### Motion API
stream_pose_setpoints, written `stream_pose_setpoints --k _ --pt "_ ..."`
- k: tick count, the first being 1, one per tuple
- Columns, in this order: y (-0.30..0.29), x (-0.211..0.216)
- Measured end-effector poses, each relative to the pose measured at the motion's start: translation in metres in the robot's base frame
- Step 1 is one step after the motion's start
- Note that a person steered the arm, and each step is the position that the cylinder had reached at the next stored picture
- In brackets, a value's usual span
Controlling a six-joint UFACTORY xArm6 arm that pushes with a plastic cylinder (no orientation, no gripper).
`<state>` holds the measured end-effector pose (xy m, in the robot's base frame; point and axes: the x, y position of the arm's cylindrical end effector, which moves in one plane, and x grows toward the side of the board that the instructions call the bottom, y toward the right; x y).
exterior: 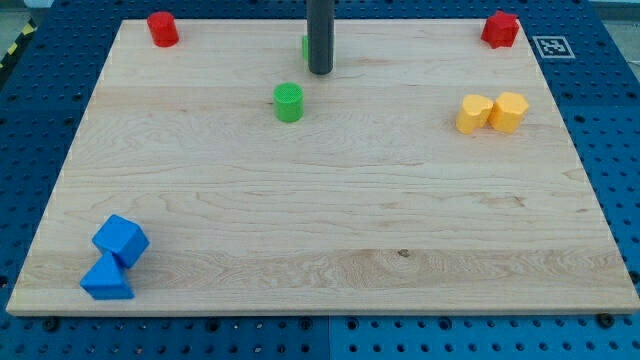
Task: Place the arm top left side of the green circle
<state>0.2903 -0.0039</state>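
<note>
Green circle (288, 102) near the bench's (330, 220) top edge, left of centre; my tip (320, 72), a bare rod with no hand to clench, sits upper right and should skirt round its top to the upper-left side without nudging it.

My tip (320, 72) sits just upper right of green circle (288, 102); small green block (305, 45) hidden behind rod; circle's upper-left board (200, 150) open.
</note>
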Motion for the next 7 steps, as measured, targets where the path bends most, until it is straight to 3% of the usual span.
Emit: stream_pose_setpoints --k 3,5,7 --pt "0.001 -0.029" --pt "0.01 0.047" --pt "0.01 0.047"
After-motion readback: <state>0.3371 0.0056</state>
